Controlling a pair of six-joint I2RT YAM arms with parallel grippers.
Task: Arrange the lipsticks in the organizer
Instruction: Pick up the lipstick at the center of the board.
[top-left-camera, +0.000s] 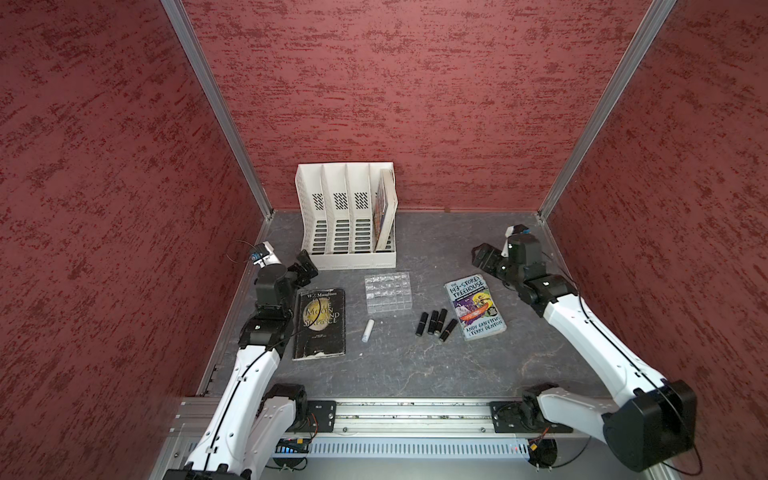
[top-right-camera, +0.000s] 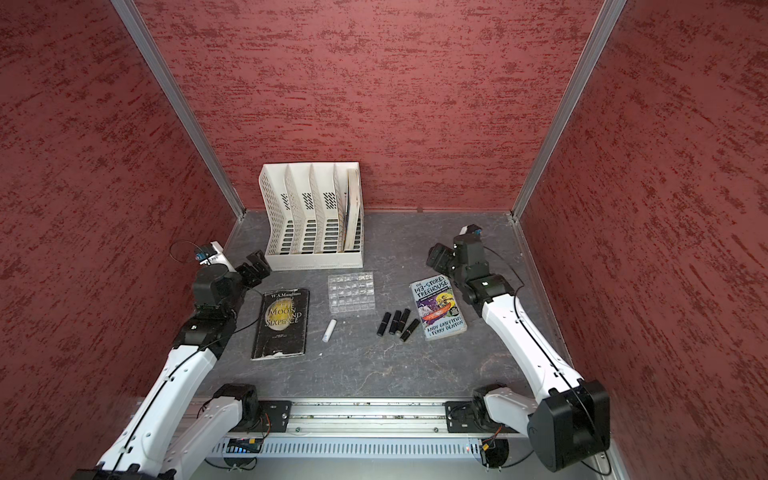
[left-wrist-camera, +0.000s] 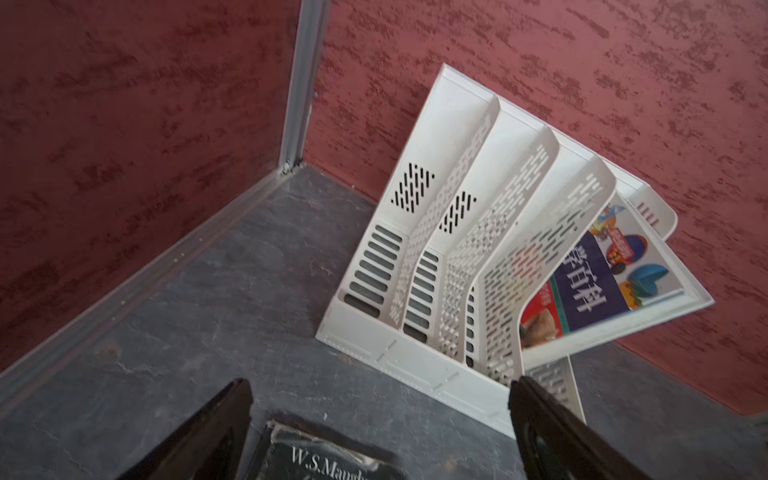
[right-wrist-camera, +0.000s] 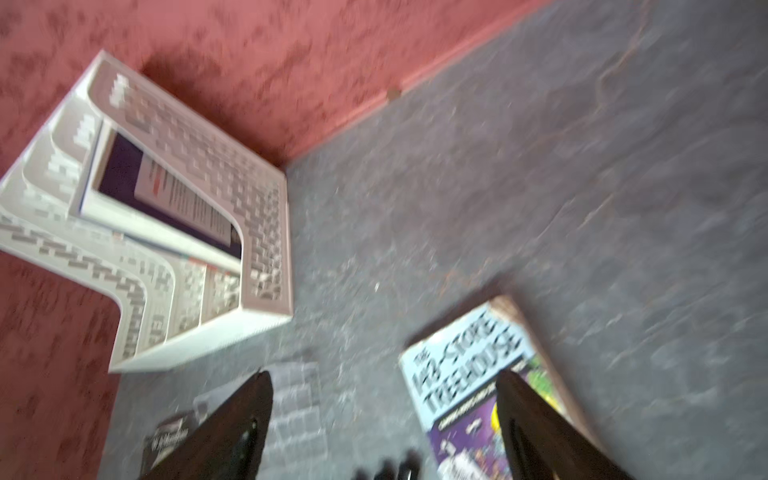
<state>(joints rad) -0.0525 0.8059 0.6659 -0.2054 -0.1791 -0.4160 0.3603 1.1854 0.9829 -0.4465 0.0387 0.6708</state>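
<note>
left jaws: wide apart, empty, at dark book (top-left-camera: 320, 322) far edge | right jaws: apart, empty, wrist view blurred, beyond blue book (top-left-camera: 475, 306) | organizer (top-left-camera: 387, 292): mid-counter (top-left-camera: 415, 374) | black lipsticks (top-left-camera: 435, 322): four, lying together just beside blue book, near organizer | white lipstick (top-left-camera: 367, 331): lying alone between dark book and black lipsticks

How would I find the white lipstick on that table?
Start at the tall white rack at the back, then come forward to the clear organizer. Just nearer, beside the dark book, lies the white lipstick: pale and alone, while the four black lipsticks bunch together.
</note>
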